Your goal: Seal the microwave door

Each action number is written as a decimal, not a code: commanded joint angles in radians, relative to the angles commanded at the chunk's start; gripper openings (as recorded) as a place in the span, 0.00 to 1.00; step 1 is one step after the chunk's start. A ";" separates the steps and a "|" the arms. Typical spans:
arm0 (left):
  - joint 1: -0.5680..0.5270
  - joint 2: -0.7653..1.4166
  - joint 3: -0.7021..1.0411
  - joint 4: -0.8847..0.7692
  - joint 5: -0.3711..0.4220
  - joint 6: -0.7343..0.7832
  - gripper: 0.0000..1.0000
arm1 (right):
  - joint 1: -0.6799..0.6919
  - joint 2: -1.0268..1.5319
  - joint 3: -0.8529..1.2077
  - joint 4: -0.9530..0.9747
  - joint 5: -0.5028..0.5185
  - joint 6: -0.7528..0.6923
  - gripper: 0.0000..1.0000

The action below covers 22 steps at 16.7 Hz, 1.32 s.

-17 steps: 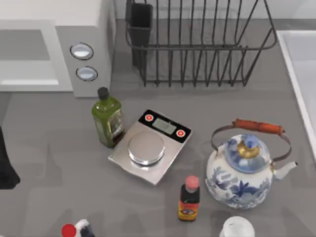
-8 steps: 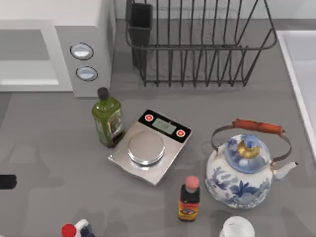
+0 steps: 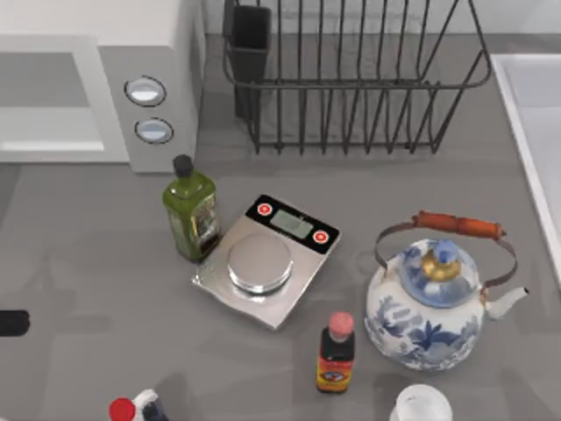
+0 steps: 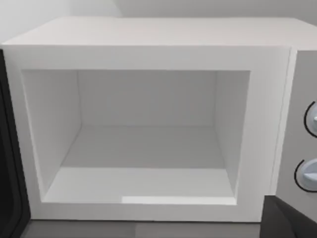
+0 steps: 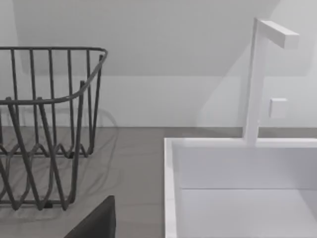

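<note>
The microwave [image 3: 96, 22] stands at the table's back left, with a grey control panel [image 3: 166, 70] carrying two round knobs. Its white cavity [image 4: 148, 148] is open and empty in the left wrist view. At the cavity's hinge side a dark strip, the microwave door [image 4: 7, 148], stands swung open. A black piece of my left arm [image 3: 10, 323] shows at the table's left edge, in front of the microwave and apart from it. A dark part of my left gripper [image 4: 290, 218] sits low in the left wrist view. A dark part of my right gripper [image 5: 96, 223] shows near the dish rack.
A black wire dish rack [image 3: 351, 88] stands right of the microwave. In front are a green oil bottle [image 3: 190, 215], a kitchen scale [image 3: 267, 259], a sauce bottle [image 3: 336, 355] and a blue-white kettle [image 3: 434, 303]. A white sink [image 5: 237, 188] lies at the right.
A second ago a larger black mass of my left arm stood at the table's left edge. It has drawn back leftward, leaving a small piece. The door and the other objects have not moved.
</note>
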 joint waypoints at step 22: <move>-0.296 0.257 0.075 0.180 -0.296 0.004 0.00 | 0.000 0.000 0.000 0.000 0.000 0.000 1.00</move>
